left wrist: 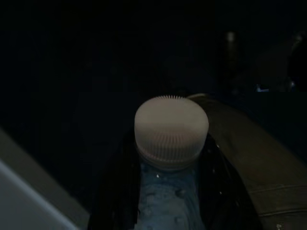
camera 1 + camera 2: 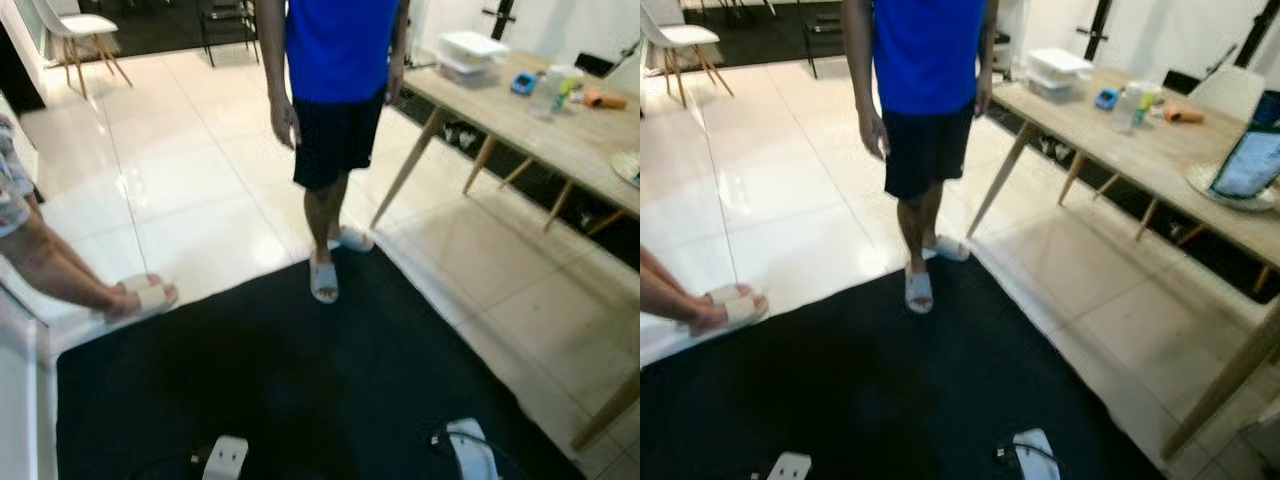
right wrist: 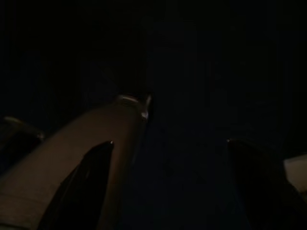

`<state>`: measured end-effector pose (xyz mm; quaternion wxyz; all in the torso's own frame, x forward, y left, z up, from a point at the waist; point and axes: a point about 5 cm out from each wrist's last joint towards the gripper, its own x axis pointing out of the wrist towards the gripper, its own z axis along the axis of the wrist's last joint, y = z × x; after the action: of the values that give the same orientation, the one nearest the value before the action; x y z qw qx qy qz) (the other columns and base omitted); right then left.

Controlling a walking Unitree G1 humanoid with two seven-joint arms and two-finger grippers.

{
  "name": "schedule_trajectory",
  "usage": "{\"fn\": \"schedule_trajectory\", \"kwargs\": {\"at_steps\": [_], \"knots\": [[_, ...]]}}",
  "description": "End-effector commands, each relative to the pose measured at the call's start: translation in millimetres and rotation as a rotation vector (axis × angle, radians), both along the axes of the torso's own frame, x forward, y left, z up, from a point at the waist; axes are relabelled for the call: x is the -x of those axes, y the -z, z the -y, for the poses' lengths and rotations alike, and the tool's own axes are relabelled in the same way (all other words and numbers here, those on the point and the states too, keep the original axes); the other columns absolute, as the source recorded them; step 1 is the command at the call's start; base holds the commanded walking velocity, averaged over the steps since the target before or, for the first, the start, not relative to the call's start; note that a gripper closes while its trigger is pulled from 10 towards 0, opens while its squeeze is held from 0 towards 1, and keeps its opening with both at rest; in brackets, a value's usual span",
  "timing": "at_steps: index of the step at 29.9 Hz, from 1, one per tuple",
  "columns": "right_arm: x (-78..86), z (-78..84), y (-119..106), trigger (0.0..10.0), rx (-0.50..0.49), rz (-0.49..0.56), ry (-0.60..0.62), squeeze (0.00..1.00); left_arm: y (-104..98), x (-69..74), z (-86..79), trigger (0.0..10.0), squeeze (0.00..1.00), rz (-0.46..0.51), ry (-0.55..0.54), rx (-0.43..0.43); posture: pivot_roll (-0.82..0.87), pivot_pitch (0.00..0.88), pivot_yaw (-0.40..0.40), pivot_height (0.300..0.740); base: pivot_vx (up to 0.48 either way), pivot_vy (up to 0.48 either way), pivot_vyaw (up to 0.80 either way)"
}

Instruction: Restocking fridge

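The left gripper [image 1: 168, 201] had its fingers clamped on a capped bottle [image 1: 171, 143]; the right gripper's [image 3: 168, 163] fingers stood apart, empty; no fridge ahead, so stocking seemingly remained undone.

You get bright, slightly soft head views with glare streaking the white floor tiles [image 2: 120, 180] beside the black rug [image 2: 300, 390], while both wrist views are very dark and murky.
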<state>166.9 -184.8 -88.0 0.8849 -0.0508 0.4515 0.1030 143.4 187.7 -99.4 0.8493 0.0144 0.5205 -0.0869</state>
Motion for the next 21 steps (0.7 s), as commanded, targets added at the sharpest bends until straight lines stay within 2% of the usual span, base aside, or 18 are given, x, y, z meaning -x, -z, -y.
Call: {"fn": "schedule_trajectory", "kwargs": {"at_steps": [1, 21], "knots": [[10.8, 2.2, 5.0, 10.0, 0.010, -0.050, -0.003, 0.00, 3.2, 6.4, 9.3, 10.0, 0.00, -0.025, 0.018, 0.033, -0.10, 0.112, -0.019, 0.740, 0.480, 0.000, 0.00], [11.9, 1.3, 5.6, 10.0, 0.010, -0.055, -0.005, 0.00, 3.9, 8.2, 11.2, 10.0, 0.00, -0.029, 0.019, 0.039, -0.09, 0.116, -0.021, 0.740, 0.480, 0.000, 0.00]]}}
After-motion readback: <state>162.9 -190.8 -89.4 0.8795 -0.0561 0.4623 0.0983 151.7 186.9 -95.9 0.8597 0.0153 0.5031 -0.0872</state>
